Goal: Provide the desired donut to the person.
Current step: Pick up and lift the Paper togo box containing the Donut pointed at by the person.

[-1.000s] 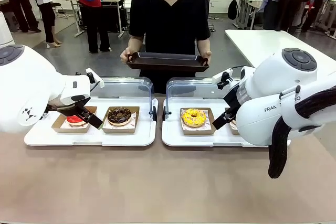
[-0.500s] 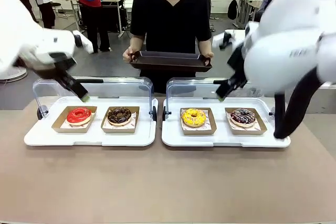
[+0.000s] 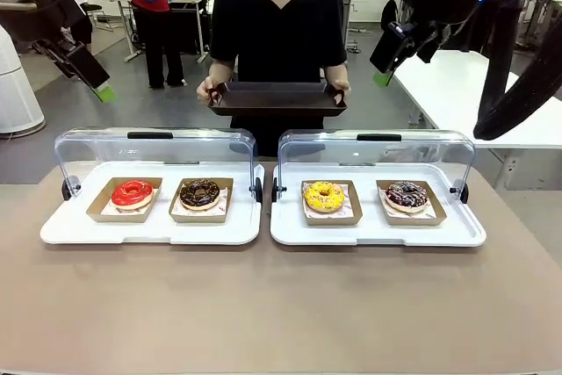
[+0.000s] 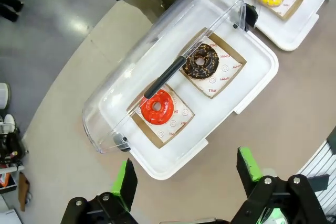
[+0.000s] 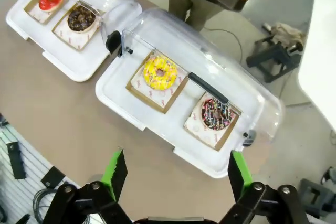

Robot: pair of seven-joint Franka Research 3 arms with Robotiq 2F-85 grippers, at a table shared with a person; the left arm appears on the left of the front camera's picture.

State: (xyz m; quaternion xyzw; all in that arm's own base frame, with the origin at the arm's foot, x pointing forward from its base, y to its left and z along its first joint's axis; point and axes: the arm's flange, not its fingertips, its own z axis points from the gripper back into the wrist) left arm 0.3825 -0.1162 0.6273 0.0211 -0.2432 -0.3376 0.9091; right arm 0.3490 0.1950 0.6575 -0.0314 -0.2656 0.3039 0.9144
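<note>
We are only beginning: all four donuts are sitting in their card holders, none lifted and none handed over. Our left gripper (image 4: 186, 174) is hanging high over the table's left end, fingers spread wide and holding nothing. Well below it, the red donut (image 3: 132, 192) and the chocolate donut (image 3: 200, 192) are lying side by side in the left white tray (image 3: 149, 233), whose clear lid (image 3: 154, 147) looks tipped back. In the middle, at the far side, the person (image 3: 279, 28) is gripping a dark serving tray (image 3: 277, 98) with both hands. The yellow donut (image 3: 324, 197) and the sprinkled donut (image 3: 407, 194) are resting in the right white tray (image 3: 378, 234). Our right gripper (image 5: 177, 169) is hovering well above them, likewise spread and empty. We cannot tell which donut is wanted; choosing, picking and delivering are all remaining.
</note>
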